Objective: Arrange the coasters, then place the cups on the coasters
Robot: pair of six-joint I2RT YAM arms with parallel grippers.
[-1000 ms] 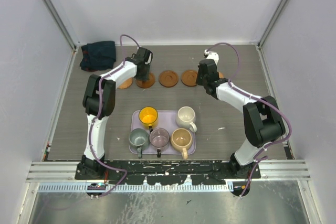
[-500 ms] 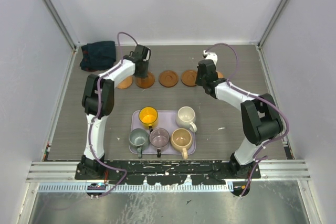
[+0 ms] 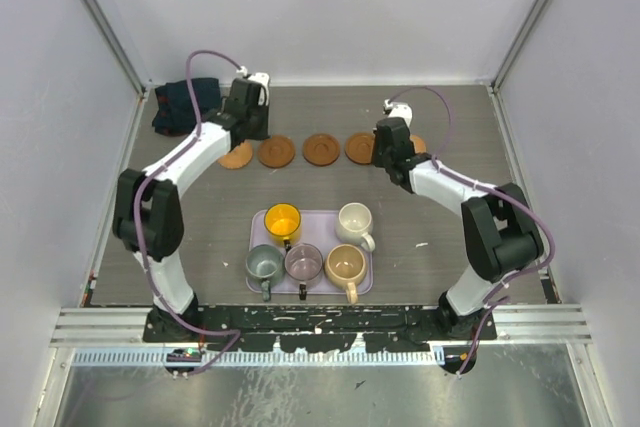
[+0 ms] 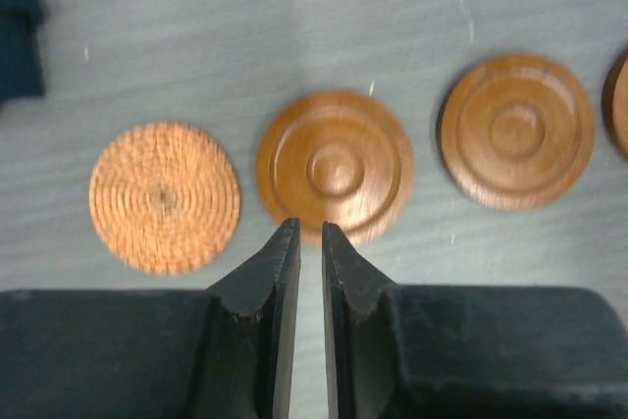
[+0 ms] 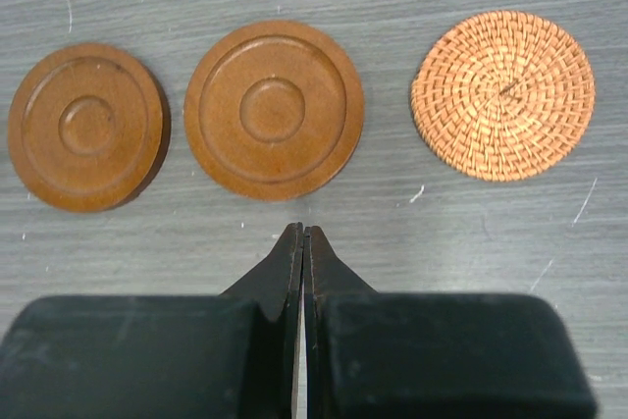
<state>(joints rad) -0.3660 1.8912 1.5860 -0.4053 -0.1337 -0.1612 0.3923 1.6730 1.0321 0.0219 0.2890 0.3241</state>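
At twelve o'clock, coasters (image 3: pixel 321 149) lie in a row. My left hand (image 4: pixel 305 233) is barely parted, empty; right hand (image 5: pixel 302 233) closed, empty.

Top camera high behind, facing down, wrist cameras close overhead (both catch the middle coaster (image 3: pixel 321 149))

A dark blue cloth (image 3: pixel 186 105) lies bunched on the grey wood-grain table (image 3: pixel 460 127), close by the left side of the left end effector (image 4: pixel 306 233). A lilac tray (image 3: pixel 318 219) sits well back from it and from the right end effector (image 5: pixel 302 233) — toward the table's near edge. A small white scrap (image 3: pixel 421 245) lies just right of the tray.
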